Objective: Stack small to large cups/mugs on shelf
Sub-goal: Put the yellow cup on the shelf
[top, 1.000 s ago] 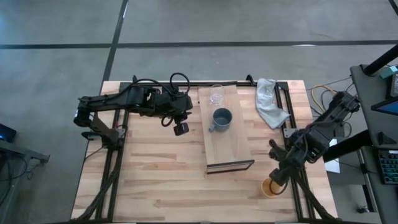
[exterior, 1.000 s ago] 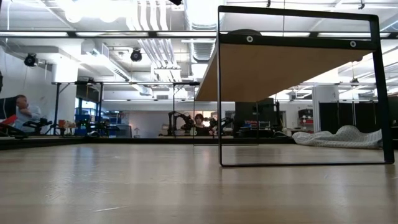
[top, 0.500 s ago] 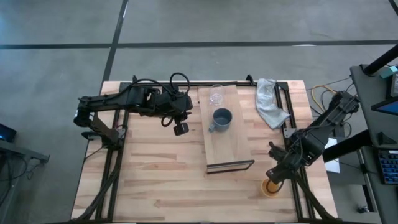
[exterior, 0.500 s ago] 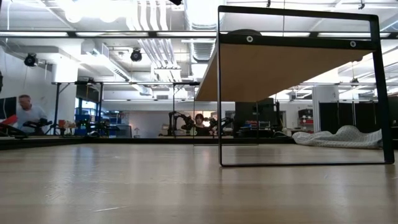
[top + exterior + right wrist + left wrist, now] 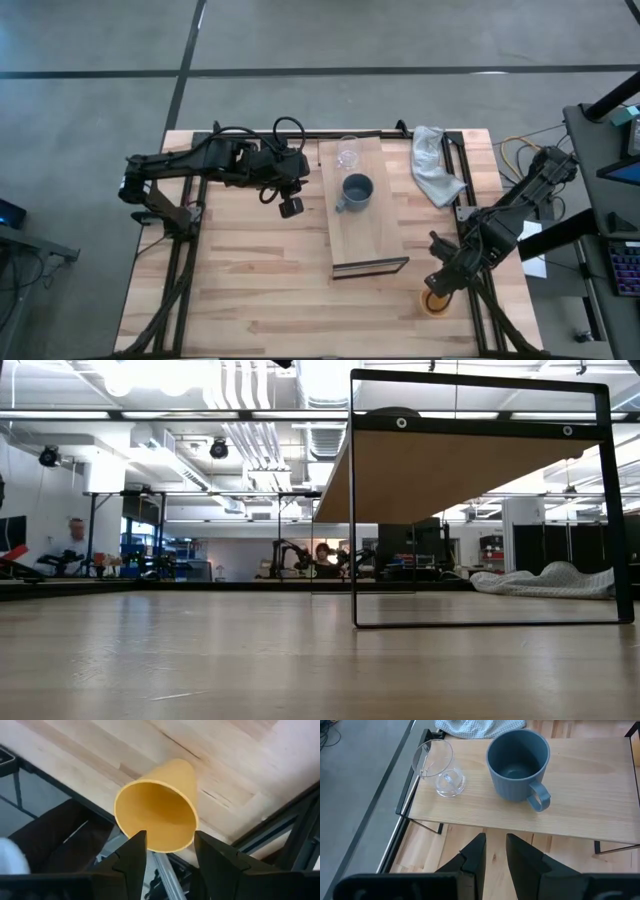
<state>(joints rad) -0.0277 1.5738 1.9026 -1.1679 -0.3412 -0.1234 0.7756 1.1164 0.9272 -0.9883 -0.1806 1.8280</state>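
The yellow-orange cup (image 5: 432,303) stands upright on its base near the table's near right corner. My right gripper (image 5: 441,287) hangs open just above it, and in the right wrist view (image 5: 170,837) its fingertips stand on either side of the cup's rim (image 5: 156,815). The clear glass cup (image 5: 348,154) and the blue-grey mug (image 5: 357,190) stand on the shelf (image 5: 367,235). Both also show in the left wrist view: the glass cup (image 5: 439,769) and the mug (image 5: 517,765). My left gripper (image 5: 290,207) waits left of the shelf, with a narrow gap between its fingers (image 5: 495,847), holding nothing.
A white cloth (image 5: 432,165) lies on the table right of the shelf's far end. Black frame rails (image 5: 470,215) run along the table's right side, close by the yellow cup. In the low view the shelf's underside (image 5: 450,460) and its black leg frame (image 5: 355,510) show. People are in the room behind.
My right gripper has gone down and a little toward the table's near edge, onto the yellow cup, so that it now covers more of the cup in the high view. The cup has not moved. A person in the background has walked across.
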